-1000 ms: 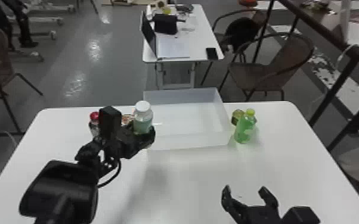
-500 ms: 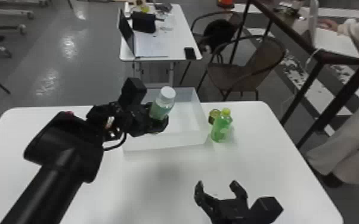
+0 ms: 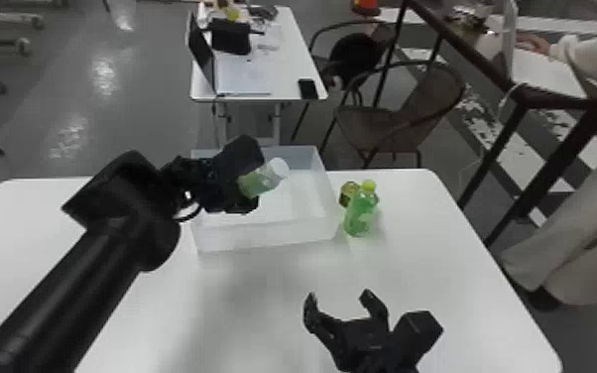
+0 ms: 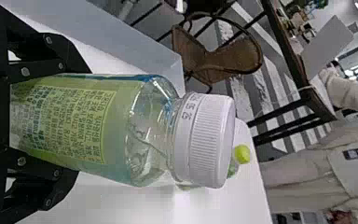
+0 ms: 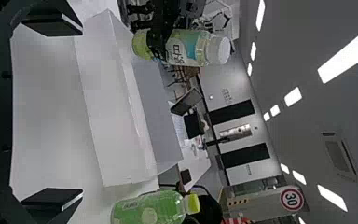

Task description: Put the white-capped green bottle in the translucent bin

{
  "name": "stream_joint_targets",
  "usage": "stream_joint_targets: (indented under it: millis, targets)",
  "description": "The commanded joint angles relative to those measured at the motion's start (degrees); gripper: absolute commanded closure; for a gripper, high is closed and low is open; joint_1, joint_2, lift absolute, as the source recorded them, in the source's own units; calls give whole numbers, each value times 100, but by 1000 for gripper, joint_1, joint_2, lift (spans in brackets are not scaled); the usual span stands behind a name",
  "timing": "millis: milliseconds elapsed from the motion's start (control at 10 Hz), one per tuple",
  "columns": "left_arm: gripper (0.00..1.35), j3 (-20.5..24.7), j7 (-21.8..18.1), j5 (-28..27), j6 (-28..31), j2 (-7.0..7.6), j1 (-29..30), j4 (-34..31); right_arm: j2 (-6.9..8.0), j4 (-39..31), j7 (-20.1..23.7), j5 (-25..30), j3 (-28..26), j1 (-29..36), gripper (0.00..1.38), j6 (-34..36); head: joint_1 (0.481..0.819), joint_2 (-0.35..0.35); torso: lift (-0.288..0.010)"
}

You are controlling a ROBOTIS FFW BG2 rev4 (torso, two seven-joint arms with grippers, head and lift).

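Left black end effector (image 3: 253,179) clamps the white-capped green plastic bottle (image 4: 151,135), its label (image 4: 74,121) densely printed; right black end effector (image 3: 338,296) gapes.

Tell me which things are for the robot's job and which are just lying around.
For the job:
white-capped green bottle
left gripper holding it
translucent bin

Just lying around:
yellow-capped green bottle
small container beside it
laptop
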Motion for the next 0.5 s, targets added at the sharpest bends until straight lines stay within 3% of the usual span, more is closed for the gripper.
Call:
stream_joint_targets:
  millis: [0,200,400]
  targets:
    - [825,-124,103,-937,69,-47,-407,406,7,102,52,-10,15,-126,79,-1,695,-103,-27]
    - [759,-590,200,-1525,16,-3,-705,661,48,243,139,-10,-3,-275,79,-1,695,-67,-27]
    - [196,-862,332,-1473,-28,-21,-767,661,48,251,183,-46,-3,-266,79,-1,695,-63,-27]
